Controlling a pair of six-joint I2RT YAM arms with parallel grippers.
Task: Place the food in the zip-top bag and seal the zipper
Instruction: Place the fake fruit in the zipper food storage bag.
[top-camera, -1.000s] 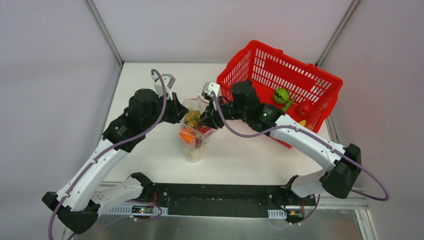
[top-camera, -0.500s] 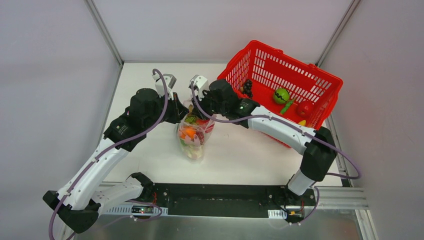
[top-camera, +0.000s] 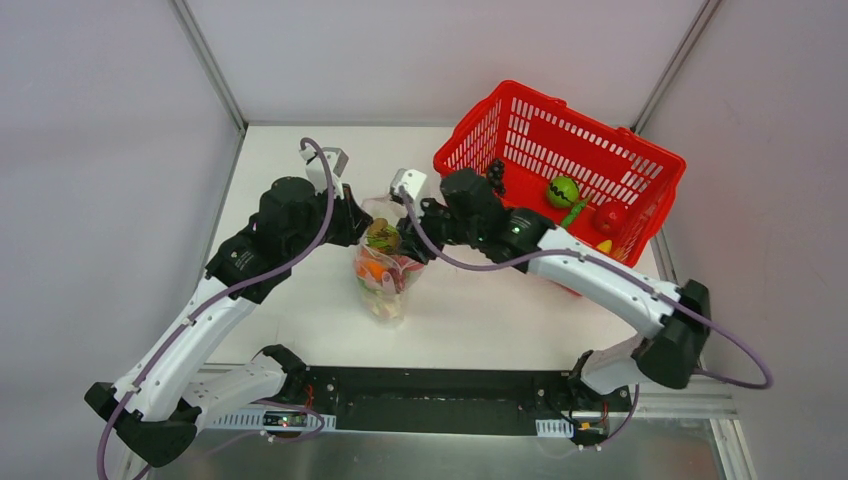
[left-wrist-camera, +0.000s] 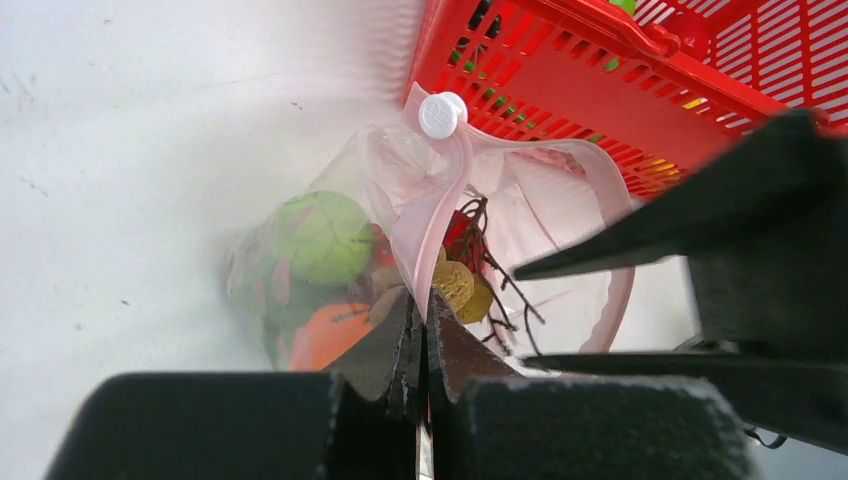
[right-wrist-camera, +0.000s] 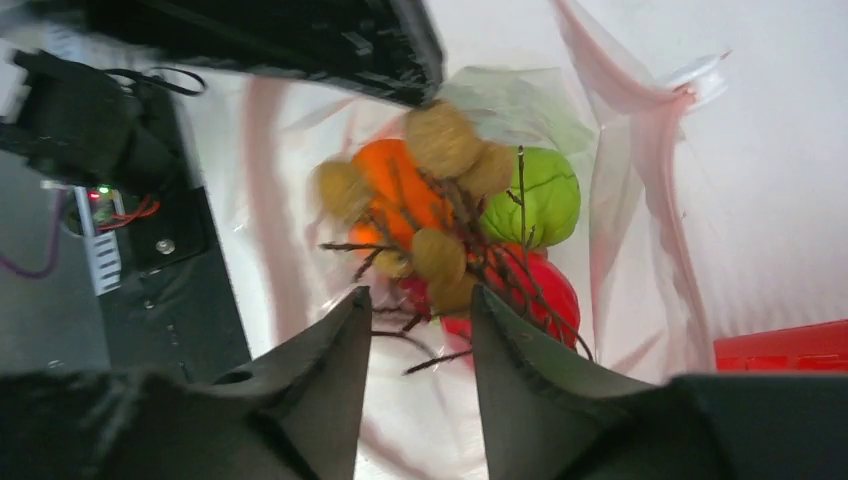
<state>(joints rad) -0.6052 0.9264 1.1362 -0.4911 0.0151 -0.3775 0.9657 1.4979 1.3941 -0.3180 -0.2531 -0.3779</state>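
Clamping the pink zipper (left-wrist-camera: 441, 215) of the zip-top bag (top-camera: 384, 290) between its tips, the left claw (left-wrist-camera: 421, 318) is pressed together on that strip and holds up one side of the bag's mouth. The bag stands upright on the white counter (top-camera: 480, 310), between the 2 claws and just left of the red basket (top-camera: 530, 130). Its mouth is pulled into an open loop, with the white slider (left-wrist-camera: 441, 113) at the far end of the strip. The right claw (right-wrist-camera: 420, 300) hangs over the open mouth with its 2 fingers (right-wrist-camera: 335, 375) apart; thin dark stems (right-wrist-camera: 470, 270) lie in the gap between them, and neither finger visibly presses on them. Those stems belong to a bunch of tan berries (right-wrist-camera: 441, 135) resting on top of the bag's contents, just beyond the fingertips. Under it, inside the bag, sit an orange fruit (right-wrist-camera: 395, 180), a green fruit (right-wrist-camera: 548, 195) and a red fruit (right-wrist-camera: 548, 290). In the basket lie dark grapes (top-camera: 494, 175) near its left wall, a green round fruit (top-camera: 563, 190) in the middle, a red round fruit (top-camera: 609, 216) to its right and a small yellow piece (top-camera: 604, 245) by the near wall.
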